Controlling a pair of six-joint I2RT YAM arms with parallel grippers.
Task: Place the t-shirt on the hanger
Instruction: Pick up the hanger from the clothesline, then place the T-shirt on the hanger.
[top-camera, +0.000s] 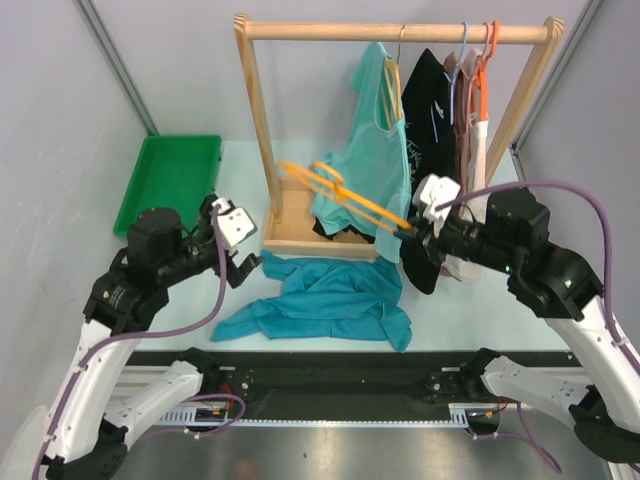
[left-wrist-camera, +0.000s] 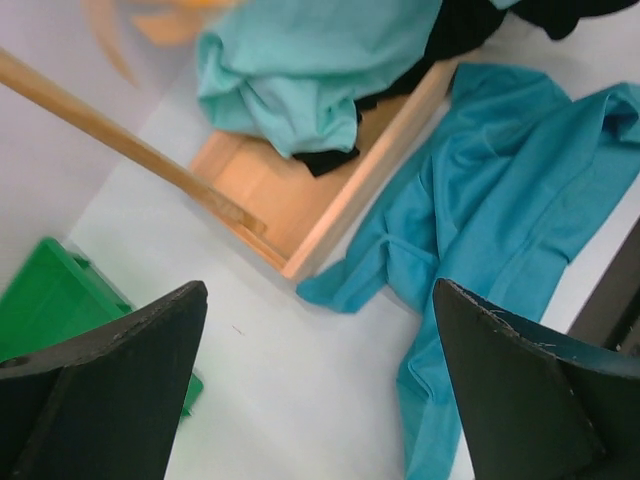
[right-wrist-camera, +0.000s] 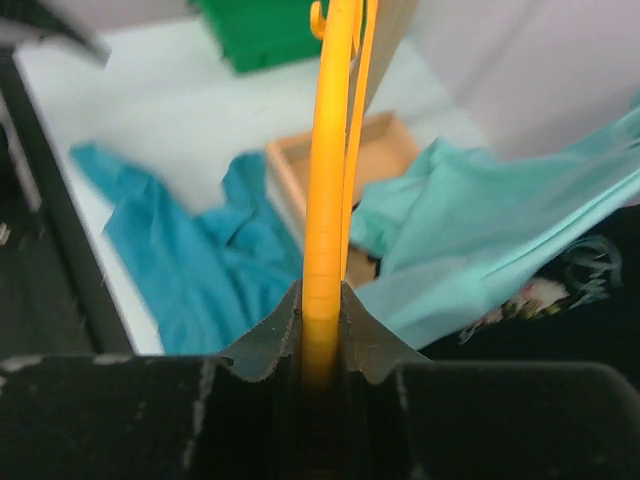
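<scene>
Hanger step in hand: the right gripper (right-wrist-camera: 322, 310) is clenched on the hanger (right-wrist-camera: 325, 200), while the t-shirt (left-wrist-camera: 500, 200) lies crumpled on the table (top-camera: 445, 312) just beyond the left gripper (left-wrist-camera: 320, 340), whose jaws are spread and empty, so the next move probably calls for a collar grasp.

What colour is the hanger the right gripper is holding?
Yellow-orange; the hanger shows best in the right wrist view.

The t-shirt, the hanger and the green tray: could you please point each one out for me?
the t-shirt (top-camera: 320, 295), top external view, middle of the crumpled cloth.
the hanger (right-wrist-camera: 322, 200), right wrist view, on its thick yellow bar.
the green tray (top-camera: 170, 185), top external view, on its bare floor.
</scene>
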